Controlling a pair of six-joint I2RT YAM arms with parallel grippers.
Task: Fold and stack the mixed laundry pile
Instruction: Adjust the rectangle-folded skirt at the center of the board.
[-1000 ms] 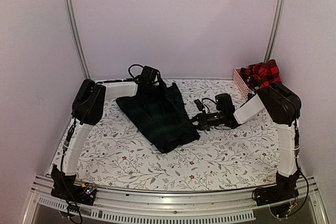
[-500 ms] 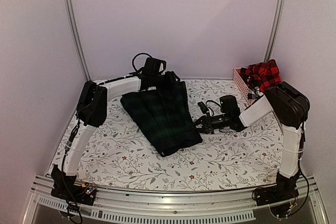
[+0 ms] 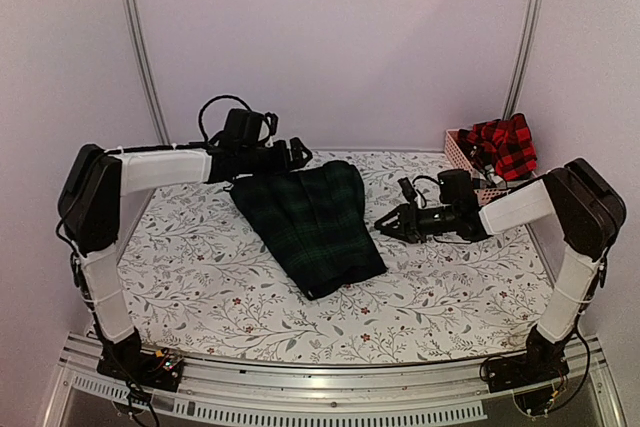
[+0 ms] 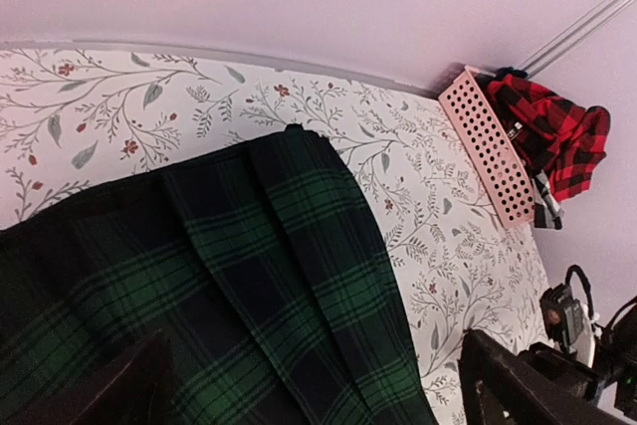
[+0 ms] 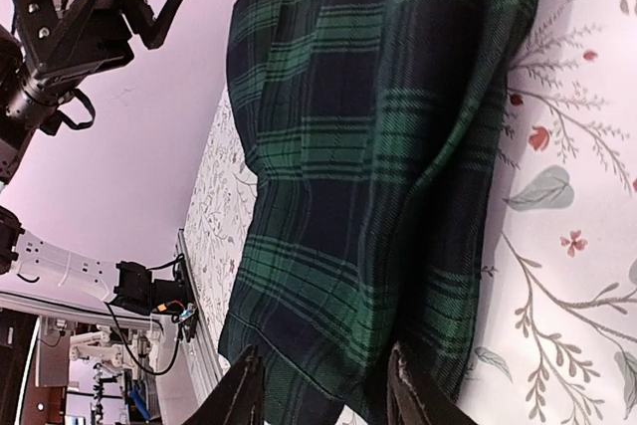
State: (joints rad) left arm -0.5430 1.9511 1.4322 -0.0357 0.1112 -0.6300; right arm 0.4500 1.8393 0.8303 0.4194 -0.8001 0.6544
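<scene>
A folded dark green tartan piece [image 3: 312,219] lies flat on the table middle, and it fills the left wrist view [image 4: 249,286] and the right wrist view [image 5: 378,166]. My left gripper [image 3: 292,155] hovers open well above the middle of its far edge; its fingertips [image 4: 513,385] frame the cloth, with nothing between them. To the right of the tartan's right edge my right gripper [image 3: 386,226] is open and clear of the cloth, its fingers [image 5: 244,390] empty. A red-and-black checked flannel shirt [image 3: 500,141] hangs over the basket at the back right.
The pink slatted basket [image 3: 460,159] stands against the back right corner, also in the left wrist view [image 4: 486,151]. A white leaf-patterned cloth [image 3: 200,257] covers the table. Metal rails run along the near edge [image 3: 320,387].
Both grippers have opened and let go of the tartan piece. The left arm's elbow swung out to the left. The right gripper drew back to the right, off the cloth's edge.
</scene>
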